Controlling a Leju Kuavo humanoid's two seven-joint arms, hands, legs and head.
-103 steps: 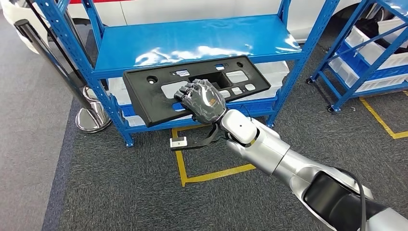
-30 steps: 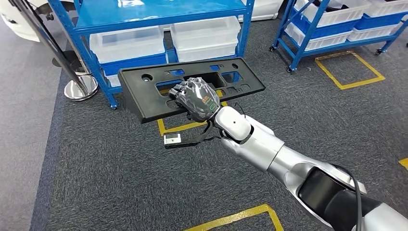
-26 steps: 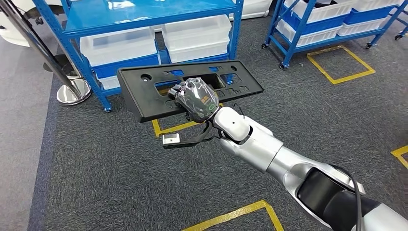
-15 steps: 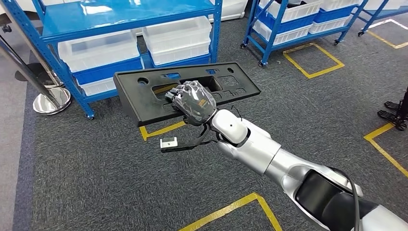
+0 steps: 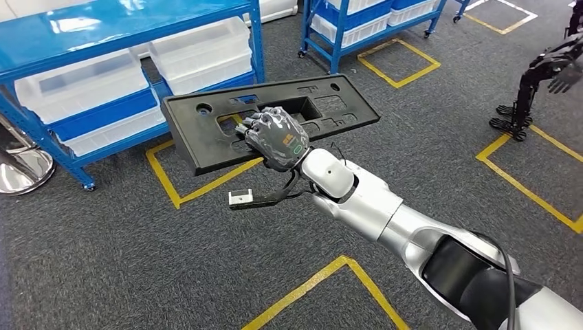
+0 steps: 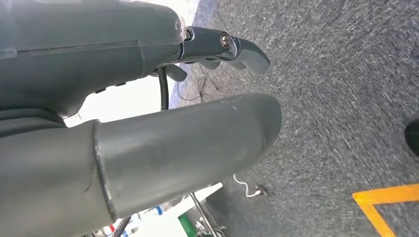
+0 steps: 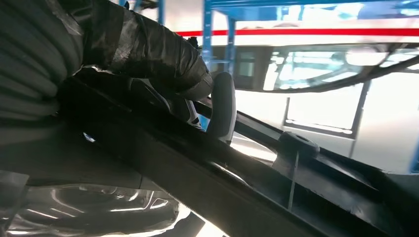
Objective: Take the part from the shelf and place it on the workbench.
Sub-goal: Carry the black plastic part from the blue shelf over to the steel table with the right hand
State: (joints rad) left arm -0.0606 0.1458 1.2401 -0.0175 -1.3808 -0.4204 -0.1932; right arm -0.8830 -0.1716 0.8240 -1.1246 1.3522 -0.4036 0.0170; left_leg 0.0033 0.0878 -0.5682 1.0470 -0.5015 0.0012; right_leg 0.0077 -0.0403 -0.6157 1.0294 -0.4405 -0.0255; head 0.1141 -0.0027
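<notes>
The part is a long black plastic panel [image 5: 206, 134] with several cut-outs, carried flat above the grey carpet. My right hand [image 5: 276, 139] grips it near the middle of its near edge, fingers hooked into a cut-out. In the right wrist view the hand [image 7: 148, 54] wraps over the panel's dark edge [image 7: 237, 182]. The blue shelf [image 5: 103, 31] stands behind and to the left, apart from the panel. My left hand [image 6: 148, 128] hangs over the carpet, fingers apart, holding nothing.
Clear plastic bins [image 5: 199, 51] sit on the lower tier of the blue shelf. A second blue rack [image 5: 357, 27] stands further back. Yellow floor markings [image 5: 509, 175] cross the carpet. Another dark robot [image 5: 529, 89] is at the right.
The whole view has swung: shelf and racks have slid left and away as the camera turned. My right hand keeps its grip on the panel, held in the same pose.
</notes>
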